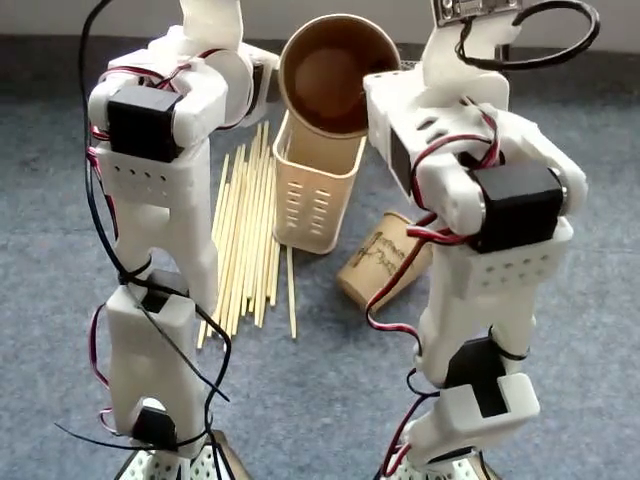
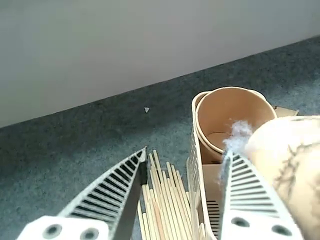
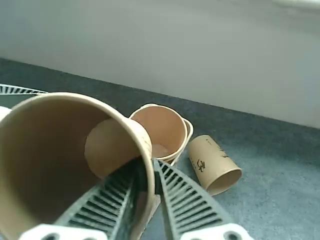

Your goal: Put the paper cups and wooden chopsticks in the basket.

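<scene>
My right gripper (image 3: 148, 169) is shut on the rim of a brown paper cup (image 3: 60, 160), which hangs tilted over the cream slotted basket (image 1: 318, 195). From above, this held cup (image 1: 330, 72) hides the back part of the basket's inside. A second cup (image 2: 227, 117) stands upright in the basket (image 2: 194, 165). A third cup (image 1: 385, 258) lies on its side on the carpet to the basket's right, also seen as the lying cup (image 3: 212, 162). Several wooden chopsticks (image 1: 245, 240) lie in a bundle left of the basket. My left gripper (image 2: 185, 155) is open above the chopsticks (image 2: 160, 200), beside the basket wall.
Everything rests on grey-blue carpet (image 1: 330, 400). A pale wall (image 2: 125, 45) runs along the far side. Both arm bases stand at the near edge, with bare carpet between them in front of the basket.
</scene>
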Robot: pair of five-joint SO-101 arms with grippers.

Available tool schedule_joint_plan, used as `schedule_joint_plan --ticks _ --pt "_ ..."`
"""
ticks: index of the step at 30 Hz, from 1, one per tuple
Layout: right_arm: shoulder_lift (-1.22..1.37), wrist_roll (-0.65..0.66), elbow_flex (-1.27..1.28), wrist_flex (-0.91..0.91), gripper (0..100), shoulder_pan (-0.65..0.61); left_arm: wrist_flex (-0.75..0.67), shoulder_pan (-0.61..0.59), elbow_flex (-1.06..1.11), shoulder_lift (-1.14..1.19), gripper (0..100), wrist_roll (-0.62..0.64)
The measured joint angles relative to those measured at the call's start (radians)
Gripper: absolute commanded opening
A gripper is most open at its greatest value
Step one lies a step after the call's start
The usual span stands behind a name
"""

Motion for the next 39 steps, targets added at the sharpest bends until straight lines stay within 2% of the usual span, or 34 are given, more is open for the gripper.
schedule_joint_plan --ticks 4,7,13,25,39 --pt "0.061 -0.003 0.101 -0.121 0.5 0.081 -0.006 -0.135 0.002 0.005 26 0.0" --pt "0.137 -0.031 0.161 -0.192 0.5 0.095 -0.006 -0.236 0.008 0.012 26 0.0" --pt "0.224 -0.075 0.163 -0.311 0.5 0.092 -0.006 -0.33 0.009 0.066 26 0.0" --pt "0.245 -0.094 0.163 -0.399 0.5 0.092 -0.025 -0.338 0.009 0.158 26 0.0" --pt "0.305 -0.129 0.195 -0.404 0.5 0.077 -0.025 -0.338 0.009 0.158 26 0.0"
